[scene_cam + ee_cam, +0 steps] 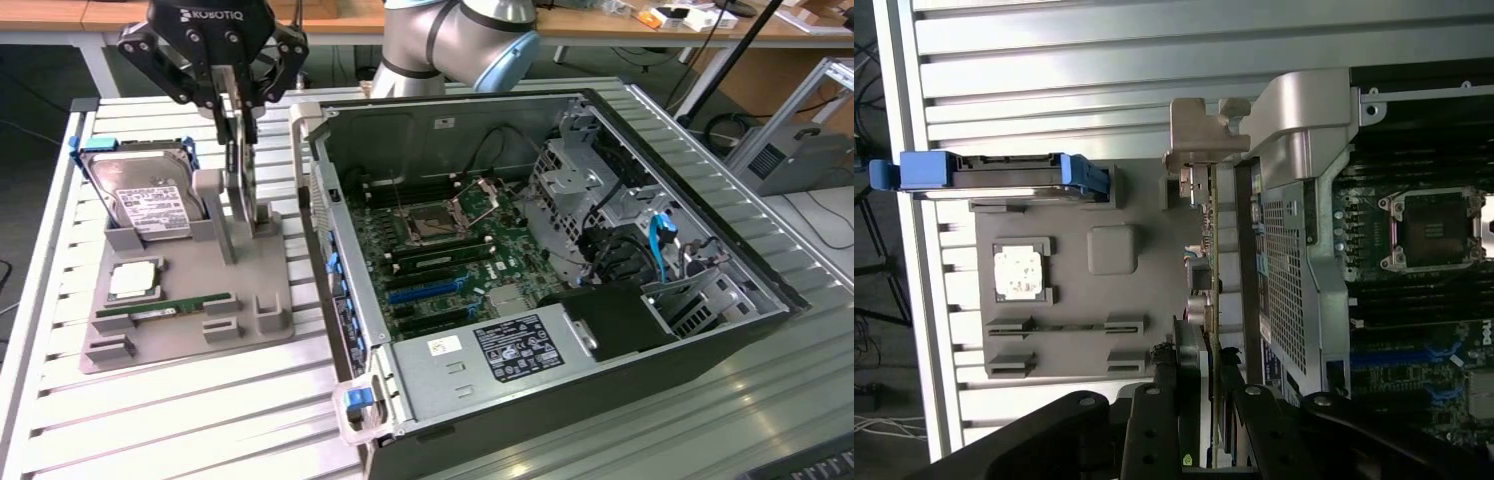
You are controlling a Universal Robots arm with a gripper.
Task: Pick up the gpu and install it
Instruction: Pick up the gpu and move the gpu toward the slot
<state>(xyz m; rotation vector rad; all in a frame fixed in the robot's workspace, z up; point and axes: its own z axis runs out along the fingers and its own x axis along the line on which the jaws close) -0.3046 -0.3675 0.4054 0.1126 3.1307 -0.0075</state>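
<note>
Above the grey plastic holder tray (174, 340), the black gripper (231, 115) points straight down, jaws clamped on the thin dark gpu card (238, 190), which stands upright.

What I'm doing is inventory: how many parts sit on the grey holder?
4: the hard drive at its far end, the CPU and memory stick nearer, the gpu upright beside the computer case. None seems hidden.

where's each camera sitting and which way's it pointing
Exterior view: off the arm, high above the table, looking down on tray and open case; arm and gripper show, at the gpu.
Wrist view: on the wrist, looking straight down past the gripper onto gpu, tray, case.
Shared: gripper, gpu, tray, hard drive, case.
</note>
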